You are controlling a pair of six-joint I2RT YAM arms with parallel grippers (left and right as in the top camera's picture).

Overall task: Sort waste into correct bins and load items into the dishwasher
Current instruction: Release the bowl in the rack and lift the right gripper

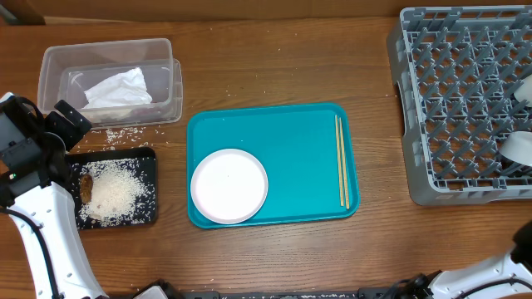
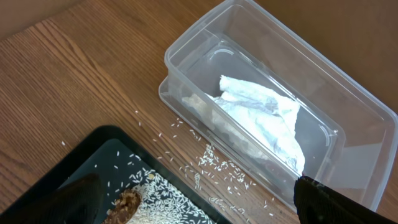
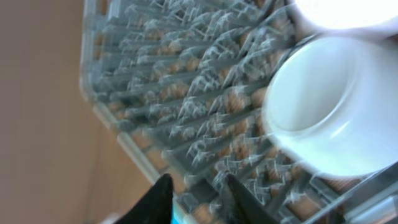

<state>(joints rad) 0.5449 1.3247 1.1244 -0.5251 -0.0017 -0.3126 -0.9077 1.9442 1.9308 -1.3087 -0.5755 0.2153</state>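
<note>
A: What is the overhead view showing?

B: The clear tub (image 1: 162,62) is sitting far left with the napkin (image 1: 116,87) inside it. The black tray (image 1: 148,162) is lying just near of it, carrying rice (image 1: 115,195) and the brown lump (image 1: 86,189). The plate (image 1: 229,185) and chopsticks (image 1: 341,162) are lying on the teal tray (image 1: 291,141), and the dish rack (image 1: 453,100) is standing far right. The left arm (image 1: 33,158) is reaching over the black tray's far-left corner. Neither hand's opening is showing here.

A: And the left wrist view?

B: It is supplying that. The left hand (image 2: 196,190) is gaping wide and holding nothing. Stray grains (image 2: 214,165) are lying on the tabletop (image 2: 68,74) between tub and black tray.

A: And the right wrist view?

B: It is blurring, but the right hand (image 3: 199,199) is showing a modest gap with nothing in it. It is hovering over the rack beside a white bowl (image 3: 336,112) lodged among the pegs. Overhead is cropping that bowl at its edge.

A: What is worrying you?

B: I am judging the stray grains too small to pinch, so fingers may be sweeping them further. The plate is lying flat, so fingers may be skidding off its low rim. The thin chopsticks may be rolling away when touched. A careless right hand could be knocking the bowl loose.
</note>
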